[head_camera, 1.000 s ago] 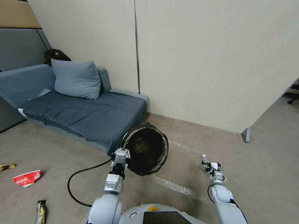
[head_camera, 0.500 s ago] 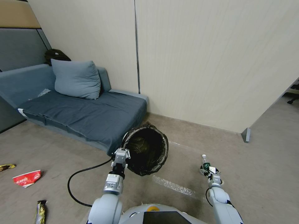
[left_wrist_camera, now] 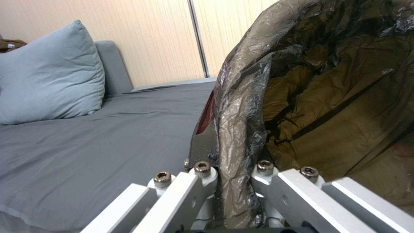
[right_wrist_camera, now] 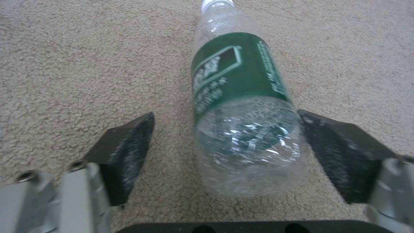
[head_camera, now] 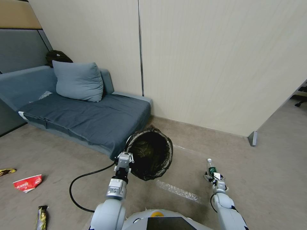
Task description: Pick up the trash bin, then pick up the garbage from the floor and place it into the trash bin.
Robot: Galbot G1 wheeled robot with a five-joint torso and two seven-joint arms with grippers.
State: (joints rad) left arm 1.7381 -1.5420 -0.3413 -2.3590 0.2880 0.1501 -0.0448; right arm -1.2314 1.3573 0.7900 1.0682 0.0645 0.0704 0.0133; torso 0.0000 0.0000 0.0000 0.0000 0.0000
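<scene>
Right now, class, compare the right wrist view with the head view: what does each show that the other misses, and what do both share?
Right wrist view alone: the open right gripper straddles the plastic bottle lying on the carpet, one pad beside its base, a gap at the other. Head view alone: the left gripper gripping the trash bin rim, the sofa, wrappers on the floor. Both: the bottle, right gripper and carpet.

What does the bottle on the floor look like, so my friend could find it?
Start at the grey sofa, then go right past the black-lined trash bin held by the left gripper. The clear plastic bottle lies on beige carpet between the right gripper's open fingers, with a green label.
</scene>
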